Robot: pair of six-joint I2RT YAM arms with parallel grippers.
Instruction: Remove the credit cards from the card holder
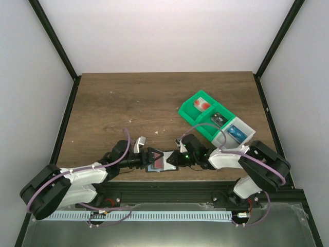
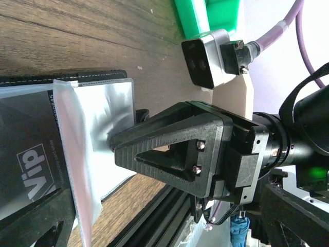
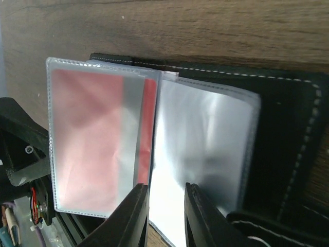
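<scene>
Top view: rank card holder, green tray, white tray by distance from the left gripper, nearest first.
1. card holder: at the left gripper, near table edge.
2. green tray: back right.
3. white tray: farthest right, beside the green one.

card holder (image 3: 288,154): black, lying open | credit card (image 3: 92,144): red-white, inside clear sleeve (image 3: 205,134)

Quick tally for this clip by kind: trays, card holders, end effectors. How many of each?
Plastic trays: 2 (green compartmented tray, clear-white tray)
Black bifold card holder: 1
End effectors: 2 (left end effector, right end effector)
Total: 5
</scene>
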